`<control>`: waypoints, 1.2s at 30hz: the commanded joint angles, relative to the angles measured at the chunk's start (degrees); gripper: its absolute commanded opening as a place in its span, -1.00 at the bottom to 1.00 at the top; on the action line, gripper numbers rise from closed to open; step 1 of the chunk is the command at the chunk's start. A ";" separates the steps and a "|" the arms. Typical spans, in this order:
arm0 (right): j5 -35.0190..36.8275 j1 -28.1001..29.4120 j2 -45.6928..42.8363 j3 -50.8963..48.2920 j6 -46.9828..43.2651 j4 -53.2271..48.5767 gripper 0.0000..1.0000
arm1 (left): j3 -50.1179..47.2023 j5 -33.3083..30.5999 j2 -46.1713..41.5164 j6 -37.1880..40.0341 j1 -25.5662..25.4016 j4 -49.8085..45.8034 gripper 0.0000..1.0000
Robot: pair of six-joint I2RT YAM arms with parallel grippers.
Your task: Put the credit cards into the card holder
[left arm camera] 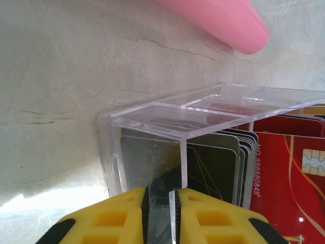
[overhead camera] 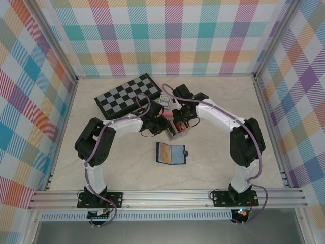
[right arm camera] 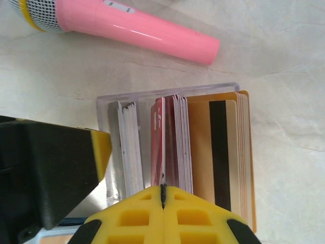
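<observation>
Closest to the right wrist lens, the right gripper [right arm camera: 163,193] had its yellow jaws pressed together on the near edge of a red credit card [right arm camera: 157,142], which stood upright in a clear plastic box [right arm camera: 152,93]. At that card's 9 o'clock stood silvery-white cards [right arm camera: 129,147]; at its 3 o'clock were orange cards [right arm camera: 200,152], the nearest one black-striped. The left gripper [left arm camera: 161,198] straddled one clear wall of the box, jaws narrowly apart; whether they pinched it could not be told. A pink toy microphone [right arm camera: 137,30] lay at the box's 12 o'clock. Seen from overhead, the navy card holder [overhead camera: 170,153] lay open at the box's 6 o'clock, apart from it, with a folding chessboard [overhead camera: 129,95] at 10 o'clock.
</observation>
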 commanded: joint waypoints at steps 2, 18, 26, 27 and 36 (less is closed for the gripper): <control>-7.70 -2.49 -4.16 -1.45 4.05 1.25 -1.00 | -1.34 -1.04 -2.89 1.64 -0.06 -2.59 -0.46; -24.67 -10.14 -15.39 -8.14 14.27 8.69 -1.00 | -9.12 9.01 -15.70 -6.89 2.42 19.32 0.54; -33.70 -12.35 -20.03 -11.19 21.38 15.22 -1.00 | -9.02 20.89 -13.22 -16.14 3.10 38.36 0.61; -34.25 -12.47 -20.20 -11.33 21.96 15.62 -1.00 | -8.62 21.89 -12.76 -16.87 3.10 39.68 0.60; -37.52 -13.77 -20.11 -13.92 25.67 19.86 -1.00 | -8.45 24.97 -13.01 -19.06 3.10 45.84 -0.13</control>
